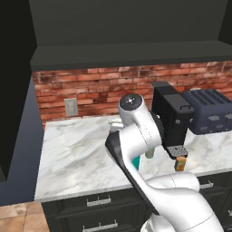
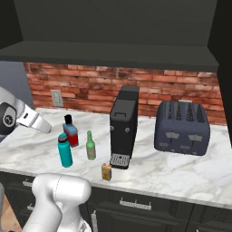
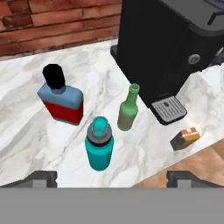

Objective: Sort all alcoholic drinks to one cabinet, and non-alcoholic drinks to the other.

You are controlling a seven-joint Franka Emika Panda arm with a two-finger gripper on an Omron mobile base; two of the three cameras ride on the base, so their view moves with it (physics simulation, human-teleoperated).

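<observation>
You look down on a marble counter (image 2: 190, 174) with bare stone stretching toward nine o'clock and its front edge close under the drinks. One black coffee machine (image 2: 123, 127) stands at the upper right in the hand view, and the right base view adds one dark four-slot toaster (image 2: 182, 128) at three o'clock.

Four drinks stand upright, apart from each other. In the hand view, the teal bottle (image 3: 99, 146) sits near the counter edge, the blue flask (image 3: 61, 98) at ten o'clock from it, the green bottle (image 3: 128, 109) at one o'clock. The small orange carton (image 3: 185, 138) rests by the machine's drip tray at three o'clock.

The gripper (image 3: 112, 179) hovers to the left of the drinks, fingertips (image 3: 41, 178) spread wide, pinching nothing.

The left base view hides most drinks behind the arm.
</observation>
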